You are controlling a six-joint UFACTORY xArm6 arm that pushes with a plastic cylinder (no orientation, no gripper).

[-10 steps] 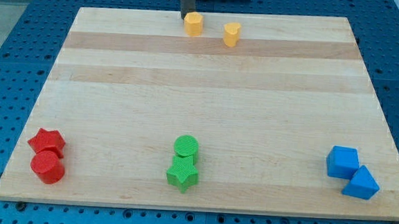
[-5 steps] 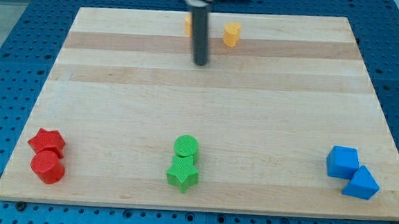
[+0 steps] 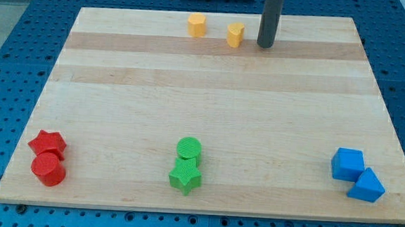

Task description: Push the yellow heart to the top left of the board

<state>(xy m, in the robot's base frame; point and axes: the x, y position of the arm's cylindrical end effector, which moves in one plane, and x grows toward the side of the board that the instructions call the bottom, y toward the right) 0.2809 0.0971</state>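
The yellow heart [image 3: 235, 34] sits near the board's top edge, slightly right of centre. A second yellow block [image 3: 196, 25], blunt and many-sided, stands to its left. My tip [image 3: 266, 45] rests on the board just right of the heart, with a small gap between them. The dark rod rises from it out of the view's top.
The wooden board [image 3: 119, 87] lies on a blue pegboard table. A red star [image 3: 48, 143] and red cylinder [image 3: 48, 169] are at the bottom left. A green cylinder [image 3: 189, 148] and green star [image 3: 185, 176] are at the bottom centre. A blue cube [image 3: 347, 164] and blue wedge [image 3: 367, 185] are at the bottom right.
My tip moved from beside the left yellow block, down past both yellow blocks, then up to the right of the yellow heart. No block has moved.
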